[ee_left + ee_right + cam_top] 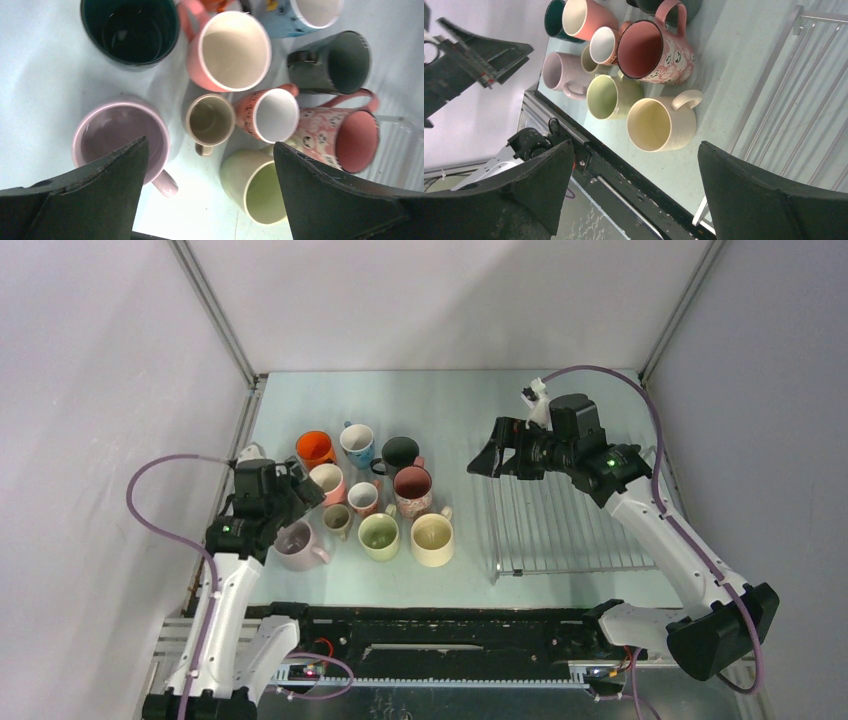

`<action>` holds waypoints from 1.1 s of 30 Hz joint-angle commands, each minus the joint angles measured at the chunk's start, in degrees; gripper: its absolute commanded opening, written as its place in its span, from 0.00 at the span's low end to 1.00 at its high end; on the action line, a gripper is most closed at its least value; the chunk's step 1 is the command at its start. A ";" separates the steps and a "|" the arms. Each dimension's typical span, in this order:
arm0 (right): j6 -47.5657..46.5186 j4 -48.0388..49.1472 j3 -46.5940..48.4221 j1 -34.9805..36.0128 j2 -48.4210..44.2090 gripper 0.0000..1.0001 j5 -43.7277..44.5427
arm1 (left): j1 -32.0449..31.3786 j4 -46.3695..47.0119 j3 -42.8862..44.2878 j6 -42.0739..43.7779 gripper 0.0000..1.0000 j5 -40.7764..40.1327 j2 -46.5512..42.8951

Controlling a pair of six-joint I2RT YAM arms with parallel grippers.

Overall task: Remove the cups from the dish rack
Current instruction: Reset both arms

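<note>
Several cups stand in a cluster on the table left of centre: orange (315,448), pink (327,480), dark teal (400,452), patterned pink (413,488), lilac (297,543), pale green (379,535), pale yellow (432,538). The dish rack (570,525) lies at the right with no cup on it. My left gripper (303,492) is open and empty above the lilac cup (117,135) and a small beige cup (210,119). My right gripper (487,458) is open and empty, raised over the rack's far left corner; its view shows the pale yellow cup (659,122) and rack bars (794,90).
The black base rail (440,630) runs along the table's near edge. White enclosure walls stand close on both sides and behind. A blue-and-white cup (357,443) stands at the far side of the cluster. The left arm (469,60) shows in the right wrist view.
</note>
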 commanded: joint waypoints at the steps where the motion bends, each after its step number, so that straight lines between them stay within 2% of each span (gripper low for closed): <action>1: 1.57 0.88 0.08 0.54 -1.17 1.00 2.59 | -3.77 -1.62 7.49 3.31 1.00 1.98 -1.38; 11: 3.87 1.53 0.03 0.55 -5.67 1.00 7.31 | -24.36 2.58 20.58 7.94 1.00 -0.48 4.78; 15: 4.54 2.85 0.01 0.61 -8.50 1.00 8.60 | -30.34 6.86 23.42 10.34 1.00 0.63 7.13; 22: 4.66 4.61 1.23 0.72 -13.41 1.00 9.86 | -32.58 10.50 27.22 14.03 1.00 6.11 10.23; 33: 4.22 4.90 3.21 0.79 -15.51 1.00 10.44 | -32.59 12.74 26.89 15.46 1.00 4.95 7.64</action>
